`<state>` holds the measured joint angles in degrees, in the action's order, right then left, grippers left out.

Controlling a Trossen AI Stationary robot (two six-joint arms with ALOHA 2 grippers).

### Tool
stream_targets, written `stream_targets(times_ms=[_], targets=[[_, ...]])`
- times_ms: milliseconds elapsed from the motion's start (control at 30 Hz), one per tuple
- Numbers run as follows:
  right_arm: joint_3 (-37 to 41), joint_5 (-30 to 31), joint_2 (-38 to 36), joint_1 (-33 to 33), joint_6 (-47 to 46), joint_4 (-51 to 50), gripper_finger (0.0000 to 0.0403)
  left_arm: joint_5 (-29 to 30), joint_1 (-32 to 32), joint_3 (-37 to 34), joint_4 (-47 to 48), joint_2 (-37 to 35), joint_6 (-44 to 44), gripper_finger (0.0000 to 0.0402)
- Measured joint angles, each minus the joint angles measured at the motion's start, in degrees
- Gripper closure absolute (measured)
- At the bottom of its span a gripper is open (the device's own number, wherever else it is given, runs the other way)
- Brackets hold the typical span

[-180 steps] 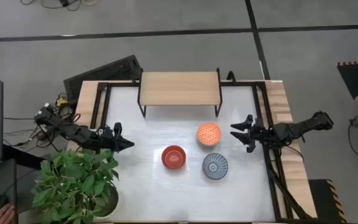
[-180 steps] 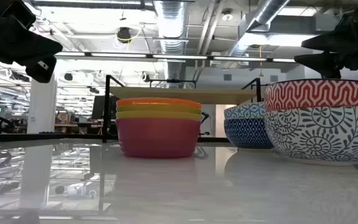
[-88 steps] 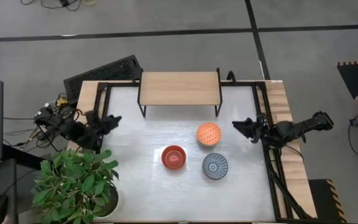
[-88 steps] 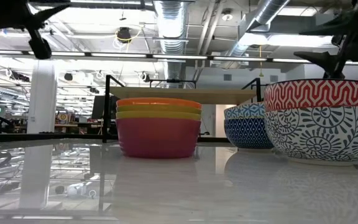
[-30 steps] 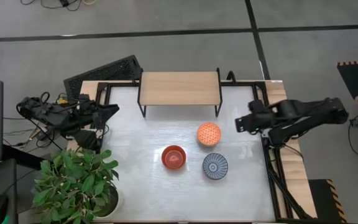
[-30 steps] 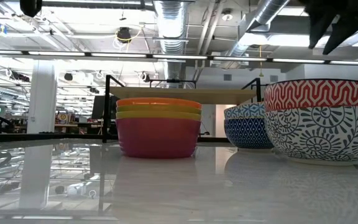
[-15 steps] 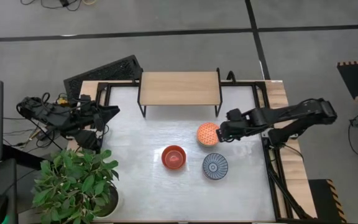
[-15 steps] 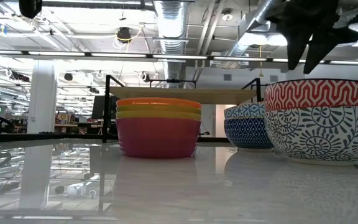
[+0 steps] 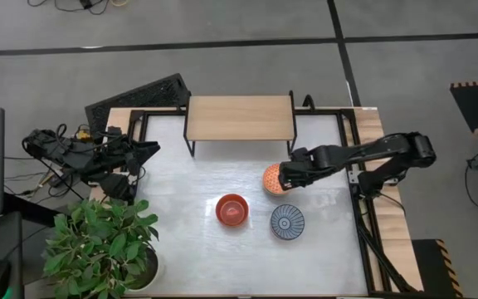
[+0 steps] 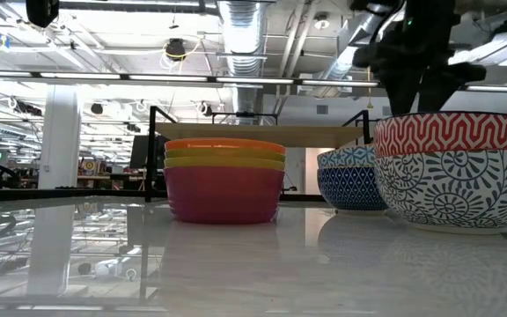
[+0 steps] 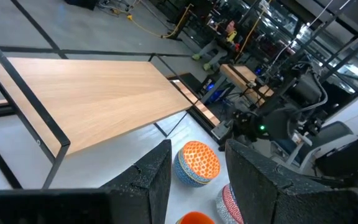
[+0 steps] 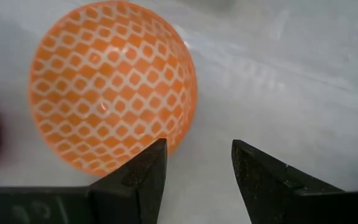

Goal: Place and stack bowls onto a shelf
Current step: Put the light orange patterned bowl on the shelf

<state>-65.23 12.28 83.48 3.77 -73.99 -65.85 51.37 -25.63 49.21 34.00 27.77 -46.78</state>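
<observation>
The table (image 9: 181, 249) is a glossy white slab that mirrors the ceiling lights, framed by black rails and pale wooden strips along its sides. At its far edge stands the shelf (image 9: 240, 117), a low rectangle of light wood grain on thin black metal legs, its top bare. Three round bowls sit on the white surface in front of it: an orange bowl (image 9: 274, 177) with a white lattice pattern inside, nearest the shelf's right legs; a plain red bowl (image 9: 231, 209) closer to the middle; and a blue-grey bowl (image 9: 287, 221) with fine lines radiating from its centre, just beside the orange one on the near side. From table height the red bowl shows as a stack with yellow and orange rims above it. The right gripper (image 12: 194, 171) hangs directly over the orange bowl's right rim, fingers spread apart and holding nothing, one finger above the rim and the other over bare table. The left gripper (image 11: 196, 177) waits at the table's left edge, fingers apart and empty, pointed toward the shelf. A leafy potted plant (image 9: 102, 245) crowds the near left corner.
</observation>
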Motion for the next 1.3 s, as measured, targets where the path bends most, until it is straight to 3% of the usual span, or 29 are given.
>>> stream_targets(times_ms=[633, 767, 967, 1300], targets=[[0.0, -4.5, 10.1, -3.6, 5.7, 3.5, 0.0199, 0.0, 0.0, 0.0, 0.0, 0.0, 0.0, 0.0266], [0.0, -4.9, 10.6, -3.6, 5.6, 3.9, 0.0238, 0.0, 0.0, 0.0, 0.0, 0.0, 0.0, 0.0266], [-0.1, -5.0, 10.5, -4.2, 6.0, 3.7, 0.0358, 0.4, 0.0, 0.0, 0.1, 0.0, 0.1, 0.0266], [0.1, -5.1, 8.8, -5.5, 6.6, 4.1, 0.0363, 0.5, 0.0, 0.0, 0.1, 0.0, 0.6, 0.0266]])
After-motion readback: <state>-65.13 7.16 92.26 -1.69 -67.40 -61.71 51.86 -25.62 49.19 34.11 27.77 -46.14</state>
